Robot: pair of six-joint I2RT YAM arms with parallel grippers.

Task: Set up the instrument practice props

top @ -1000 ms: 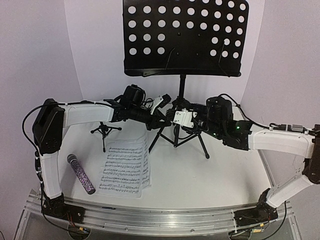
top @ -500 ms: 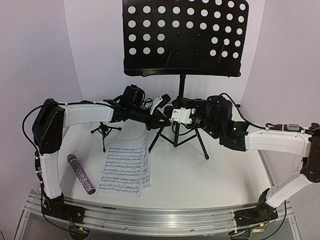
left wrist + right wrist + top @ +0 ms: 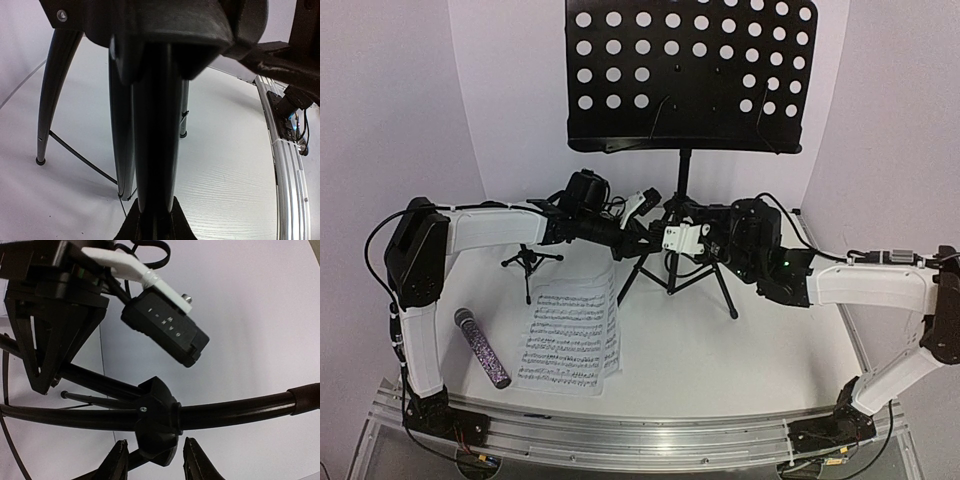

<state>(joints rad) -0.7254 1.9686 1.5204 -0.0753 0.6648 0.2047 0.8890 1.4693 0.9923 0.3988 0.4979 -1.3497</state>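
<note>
Left pincer [image 3: 155,227] clamped on a stiff, slick tube [image 3: 155,150] of the black perforated-tray tripod music stand [image 3: 685,75], right pincer [image 3: 156,462] apart astride its leg hub [image 3: 155,420]: looks top-heavy, grip low!

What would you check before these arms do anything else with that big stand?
1. Upright stand, feet on table: ok.
2. Grip of left end effector on stand: ok, shut on it.
3. Grip of right end effector: not ok, its sides sit astride the hub with gaps showing.
4. Nearest foot off the sheet music: cannot tell.
5. Lying microphone clear of both arms: ok.
6. Small mic stand upright: ok.
</note>
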